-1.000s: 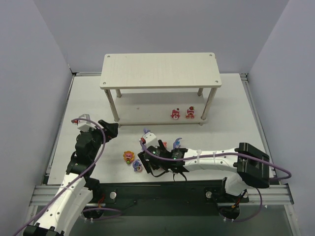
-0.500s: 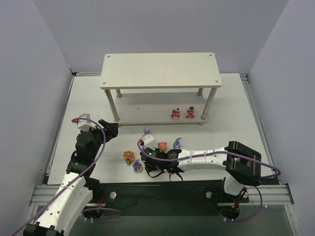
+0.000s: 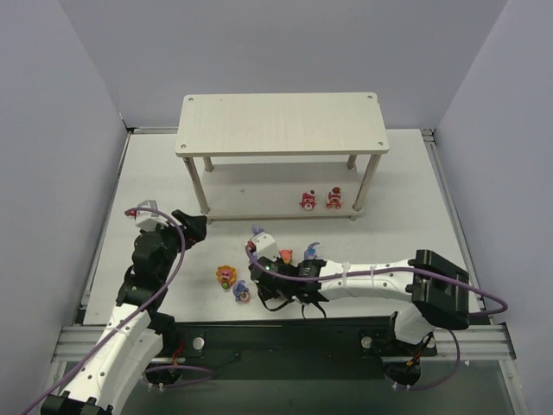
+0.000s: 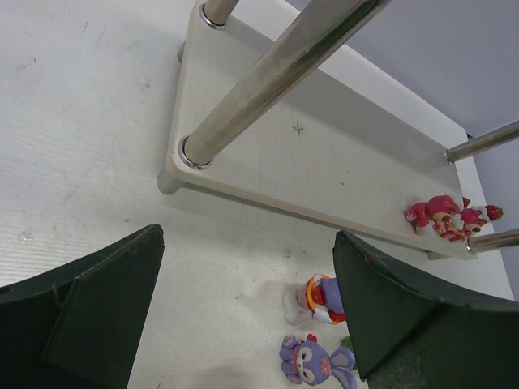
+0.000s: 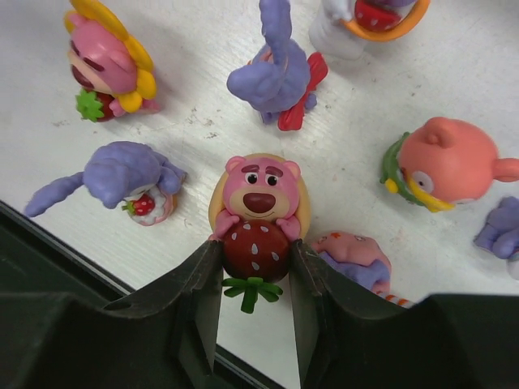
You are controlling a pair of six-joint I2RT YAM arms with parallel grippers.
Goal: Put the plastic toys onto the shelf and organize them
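- From overhead, on the bench (image 3: 406,199): the shelf (image 3: 282,124) stands at the far side; two red toys (image 3: 307,200) sit on its lower tier, right end; remaining toys (image 3: 226,276) cluster on the bench before the arms
- At the left wrist: left jaws released, spread wide above the bench, grasping nothing
- At the right wrist: right jaws clenched on a pink bear toy (image 5: 258,203) holding a strawberry, remaining toys close around it
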